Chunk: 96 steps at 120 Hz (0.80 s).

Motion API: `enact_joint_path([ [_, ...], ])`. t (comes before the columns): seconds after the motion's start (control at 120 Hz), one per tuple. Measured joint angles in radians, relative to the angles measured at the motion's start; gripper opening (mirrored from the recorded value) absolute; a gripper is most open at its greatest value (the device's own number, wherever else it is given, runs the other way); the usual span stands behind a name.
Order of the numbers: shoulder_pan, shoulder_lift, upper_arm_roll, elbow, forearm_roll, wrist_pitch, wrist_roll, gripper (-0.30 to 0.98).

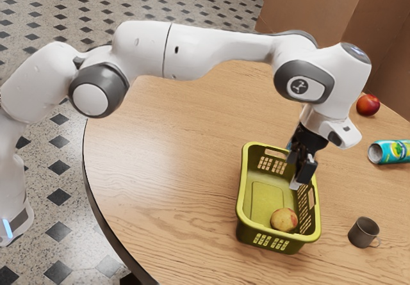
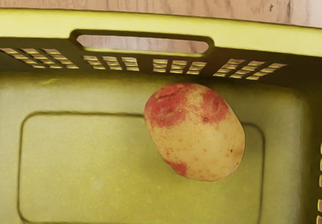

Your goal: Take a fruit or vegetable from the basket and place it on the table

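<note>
Simply mottled, rounded potato (image 2: 196, 133) in slotted yellow-green basket (image 2: 251, 30), claw (image 1: 300, 175) spread or pressed together, can't tell

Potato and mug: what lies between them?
The side wall of the basket, then a strip of wooden table, lies between the potato and the mug, as the exterior view shows.
</note>
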Motion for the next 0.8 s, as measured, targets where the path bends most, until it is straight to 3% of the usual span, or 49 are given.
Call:
enact_joint_path([
  [0.8, -0.017, 0.095, -0.020, -0.002, 0.003, 0.011, 0.084, 0.69],
])
